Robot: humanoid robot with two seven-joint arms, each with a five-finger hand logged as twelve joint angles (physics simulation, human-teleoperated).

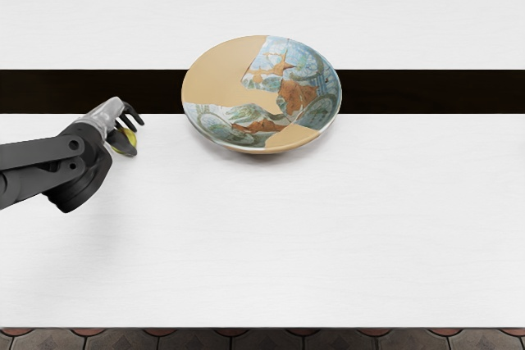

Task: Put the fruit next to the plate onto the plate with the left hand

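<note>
A round plate (215, 79), tan with painted blue, green and orange patches, sits at the middle back of the white table, across a dark band. My left hand (125, 127) comes in from the left edge, well to the left of the plate. Its dark fingers (131, 114) are curled around a small yellow-green fruit (125, 142), which is mostly hidden under the hand. The fruit lies low, at the table surface; whether it is lifted off I cannot tell. The right arm does not show.
The white tabletop (328, 227) stretches wide in front of and to the right of the plate. A dark band (426, 92) crosses the table under the plate. The table's front edge runs along the bottom, with patterned floor below.
</note>
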